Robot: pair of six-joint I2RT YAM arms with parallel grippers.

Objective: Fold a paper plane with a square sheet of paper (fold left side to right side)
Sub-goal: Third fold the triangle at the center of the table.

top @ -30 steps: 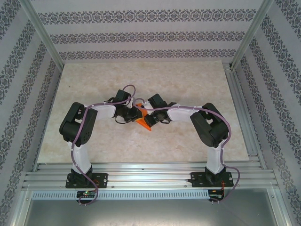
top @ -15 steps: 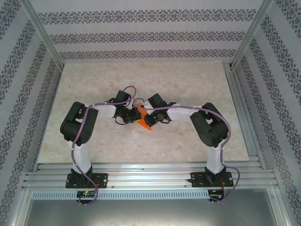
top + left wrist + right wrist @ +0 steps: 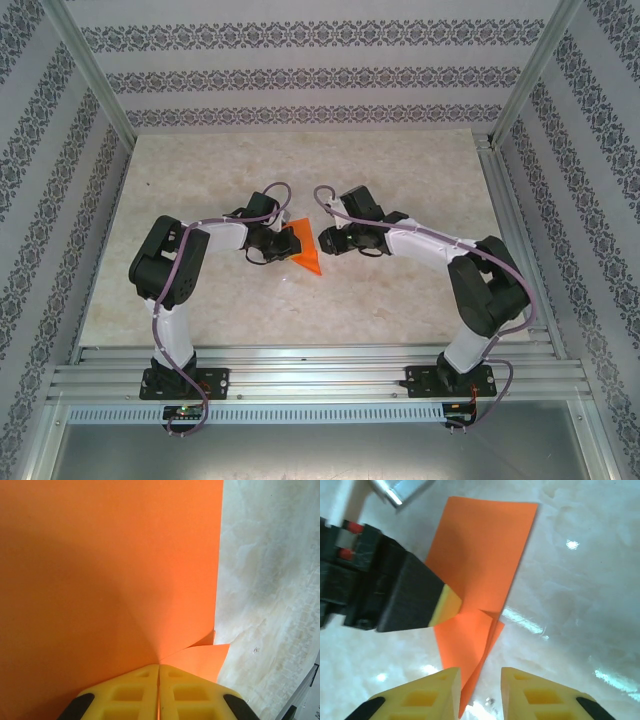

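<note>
Sheet point(image 3: 100, 570) clamped by left hand point(image 3: 159, 672); wrist view: right hand point(image 3: 480, 676) parted.

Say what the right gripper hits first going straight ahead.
Likely the orange paper: its near tip lies just ahead of the right gripper, and the left gripper pinches it farther on.

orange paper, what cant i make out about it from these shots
- Left wrist view: the orange paper runs off the top and left edges, so its outline is cut off. The layers pinched in the shut left gripper are hidden.
- Top view: its creases are too small to read, and the left gripper covers its left part.
- Right wrist view: its near tip sits partly behind a finger of the open right gripper.
</note>
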